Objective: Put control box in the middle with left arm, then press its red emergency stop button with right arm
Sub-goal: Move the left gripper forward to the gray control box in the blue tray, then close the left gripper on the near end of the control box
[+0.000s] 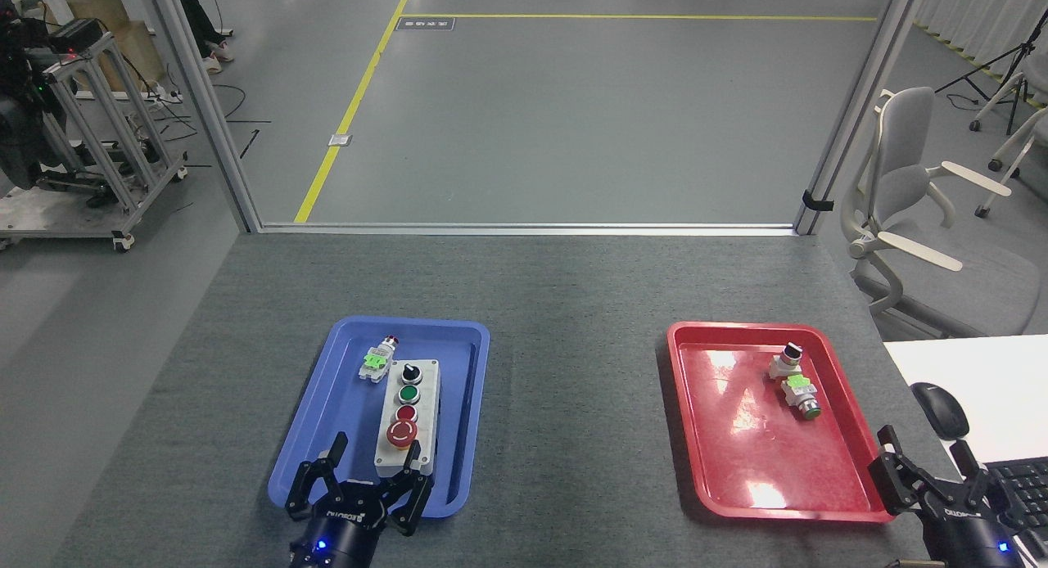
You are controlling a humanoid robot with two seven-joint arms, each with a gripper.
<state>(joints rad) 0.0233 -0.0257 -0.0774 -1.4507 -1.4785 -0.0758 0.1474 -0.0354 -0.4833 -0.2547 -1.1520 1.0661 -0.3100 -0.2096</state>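
While the control box (407, 421) lies in the blue tray (327, 404), our left gripper (370, 480) hovers at its near end, jaws spread, empty. It looks rigid, smooth-sided; we'd clamp its long flanks. Our right gripper (929, 470) waits, jaws parted.

**Looks like a robotics lab / test bay**

Pretty clearly a lab: grey painted floor (573, 118) with yellow tape lines (352, 110) running off toward 12 o'clock, an aluminium-frame enclosure (209, 110), an equipment cart on casters (78, 167) at 10 o'clock, office chairs (917, 224) and a tripod (995, 60) around 2 o'clock, plus a keyboard (1019, 482) and mouse (939, 408) at 4.
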